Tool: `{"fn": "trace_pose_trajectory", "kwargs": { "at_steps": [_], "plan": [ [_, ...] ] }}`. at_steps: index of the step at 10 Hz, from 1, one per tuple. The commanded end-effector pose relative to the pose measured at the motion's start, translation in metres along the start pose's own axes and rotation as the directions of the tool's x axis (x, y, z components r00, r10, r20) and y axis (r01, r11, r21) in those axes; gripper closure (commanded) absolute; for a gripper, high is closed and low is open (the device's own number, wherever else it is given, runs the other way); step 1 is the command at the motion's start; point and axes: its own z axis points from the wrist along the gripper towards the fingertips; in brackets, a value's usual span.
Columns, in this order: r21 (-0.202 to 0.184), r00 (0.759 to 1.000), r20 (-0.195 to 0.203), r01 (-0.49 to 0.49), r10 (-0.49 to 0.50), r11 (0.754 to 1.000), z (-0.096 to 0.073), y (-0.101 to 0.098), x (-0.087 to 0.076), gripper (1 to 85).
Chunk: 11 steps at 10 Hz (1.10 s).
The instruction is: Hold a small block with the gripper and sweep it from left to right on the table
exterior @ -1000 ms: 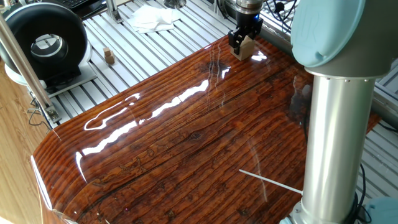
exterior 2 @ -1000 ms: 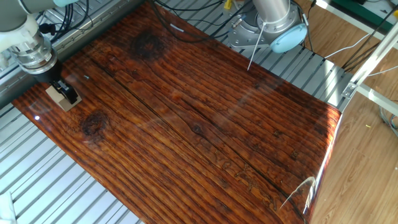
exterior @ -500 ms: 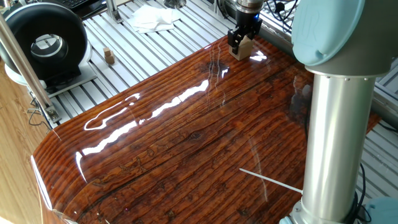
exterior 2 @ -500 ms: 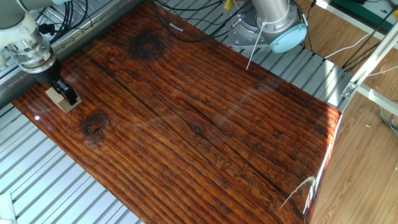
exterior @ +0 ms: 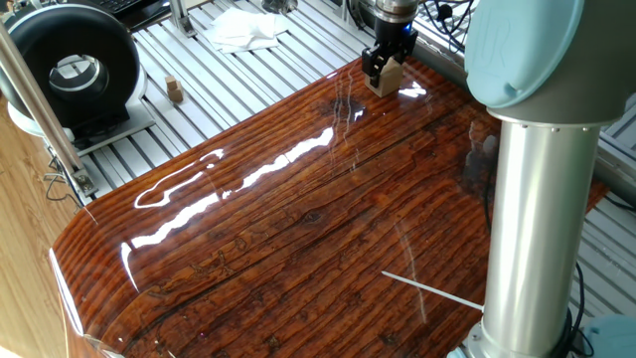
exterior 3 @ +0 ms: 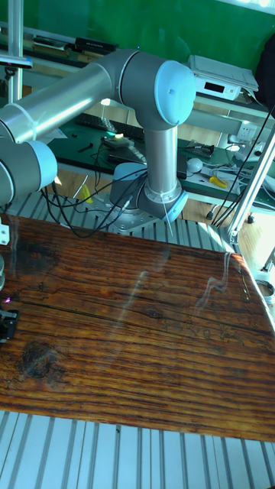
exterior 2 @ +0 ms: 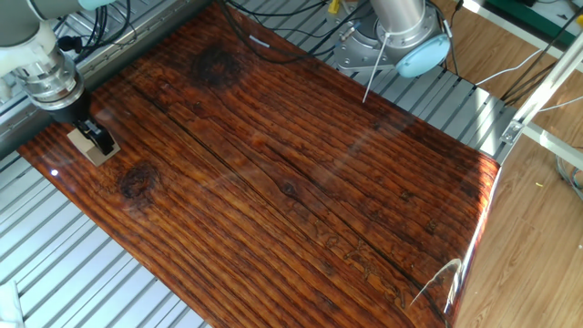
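Small block clamped between gripper fingers, resting on table corner.

Illumination is bright and even. The glossy reddish-brown wood-grain tabletop carries broad white specular streaks across its centre in one fixed view; in the tall fixed view, faint pale reflections cross it. The grey robot arm column at the tabletop's near edge is slightly soft. Shadows are weak, focus otherwise sharp.

The small block sits on the table near one corner, between the gripper fingers.
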Motion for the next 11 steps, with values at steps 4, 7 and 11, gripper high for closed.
{"fn": "trace_pose_trajectory", "kwargs": {
  "at_steps": [4, 7, 11],
  "plan": [
    [-0.018, 1.000, 0.013, -0.012, 0.012, 1.000, -0.0003, 0.0065, -0.0028, 84.7],
    [-0.018, 1.000, 0.011, -0.014, 0.014, 1.000, -0.0005, 0.0069, -0.0022, 84.7],
    [-0.031, 0.999, 0.016, -0.035, 0.035, 0.999, -0.0013, 0.0119, -0.0036, 84.7]
  ]
}}
